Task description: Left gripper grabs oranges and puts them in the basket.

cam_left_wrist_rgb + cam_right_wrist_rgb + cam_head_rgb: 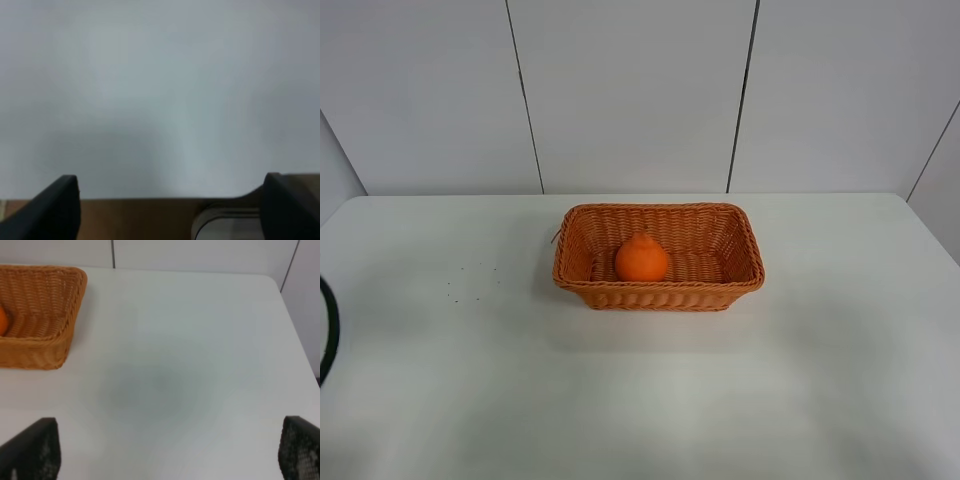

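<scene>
The orange [641, 259] sits inside the woven wicker basket [735, 235] at the middle of the white table in the exterior high view. A sliver of the orange [2, 321] and the basket's end [55, 300] show in the right wrist view. My left gripper [170, 205] is open and empty, with its black fingers [55, 207] spread wide over bare table near the table's edge. My right gripper [170, 455] is open and empty, over bare table to the right of the basket. Neither gripper shows in the exterior high view.
A black cable [328, 330] curves in at the left edge of the exterior high view. White wall panels stand behind the table [470, 400]. A brown floor strip [135, 220] and a pale rounded object [225, 225] show past the table edge in the left wrist view.
</scene>
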{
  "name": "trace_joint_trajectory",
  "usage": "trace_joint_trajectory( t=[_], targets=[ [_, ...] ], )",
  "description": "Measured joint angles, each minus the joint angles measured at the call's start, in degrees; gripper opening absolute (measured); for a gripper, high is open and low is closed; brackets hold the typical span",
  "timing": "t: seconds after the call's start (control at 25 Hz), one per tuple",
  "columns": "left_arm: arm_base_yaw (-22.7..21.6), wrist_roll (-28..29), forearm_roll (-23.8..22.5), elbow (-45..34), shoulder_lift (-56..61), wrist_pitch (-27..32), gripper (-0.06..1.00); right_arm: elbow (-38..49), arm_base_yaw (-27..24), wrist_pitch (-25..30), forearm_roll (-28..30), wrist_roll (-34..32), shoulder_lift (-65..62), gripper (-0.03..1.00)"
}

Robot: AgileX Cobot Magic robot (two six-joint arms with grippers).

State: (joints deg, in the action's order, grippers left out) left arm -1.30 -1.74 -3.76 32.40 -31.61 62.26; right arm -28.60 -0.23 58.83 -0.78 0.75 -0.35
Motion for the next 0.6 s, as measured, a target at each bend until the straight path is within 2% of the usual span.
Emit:
trace_joint_trajectory(
  t=[0.12,0.6],
  targets=[
    [0.0,0.0,0.0,-3.8,6.2,-0.8,0.84,0.0,0.0,0.0,0.0,0.0,0.0,0.69],
    [0.0,0.1,0.6,-4.2,20.9,-1.9,0.84,0.0,0.0,0.0,0.0,0.0,0.0,0.69]
  ],
)
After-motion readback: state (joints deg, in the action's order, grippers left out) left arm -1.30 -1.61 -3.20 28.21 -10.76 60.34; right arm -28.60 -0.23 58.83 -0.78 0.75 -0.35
